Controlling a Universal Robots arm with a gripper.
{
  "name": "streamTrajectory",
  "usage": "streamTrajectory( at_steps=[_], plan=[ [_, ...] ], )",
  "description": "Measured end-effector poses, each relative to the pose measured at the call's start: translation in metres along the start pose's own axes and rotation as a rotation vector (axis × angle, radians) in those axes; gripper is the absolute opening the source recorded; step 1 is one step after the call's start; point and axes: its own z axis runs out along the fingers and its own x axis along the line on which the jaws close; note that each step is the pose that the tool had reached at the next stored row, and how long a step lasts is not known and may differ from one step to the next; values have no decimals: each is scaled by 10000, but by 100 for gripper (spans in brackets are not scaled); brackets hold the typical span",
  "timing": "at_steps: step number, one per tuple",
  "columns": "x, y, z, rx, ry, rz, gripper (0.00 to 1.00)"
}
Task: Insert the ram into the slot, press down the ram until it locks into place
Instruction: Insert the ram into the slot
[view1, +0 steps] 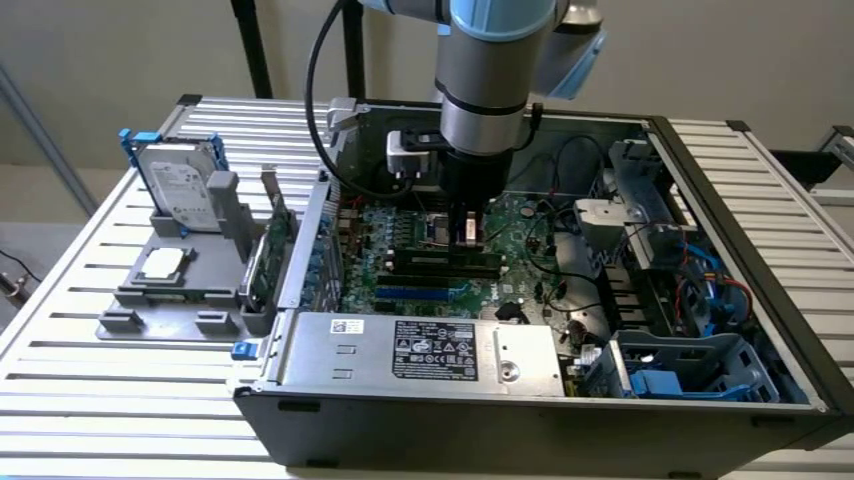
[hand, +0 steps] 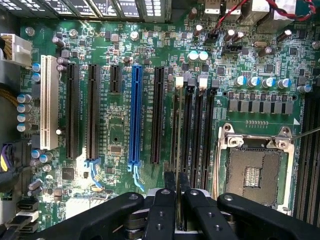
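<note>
My gripper (hand: 176, 187) reaches down into the open computer case (view1: 534, 420) over the motherboard. It is shut on the ram (hand: 176, 135), a thin dark-green stick seen edge-on that runs away from between the fingertips (hand: 169, 181). The ram stands on edge along the outermost of the parallel black memory slots (hand: 189, 130), on the side nearest the blue slot. White latches (hand: 179, 82) mark the slots' far ends. I cannot tell whether the ram is seated. In the exterior view the gripper (view1: 465, 238) hangs just above the black slots (view1: 441, 265).
A bright-blue slot (hand: 135, 115), black expansion slots (hand: 92, 110) and a white one (hand: 49, 102) lie beside the memory slots; the metal-framed processor socket (hand: 252, 170) is on the other side. An upright green card (view1: 280, 250) and hard drive (view1: 180, 190) show outside the case, the power supply (view1: 414, 345) inside it.
</note>
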Motion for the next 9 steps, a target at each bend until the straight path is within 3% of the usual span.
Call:
streamTrajectory(
  at_steps=[9],
  plan=[
    [-1,8,11,45,35,64,14]
  ],
)
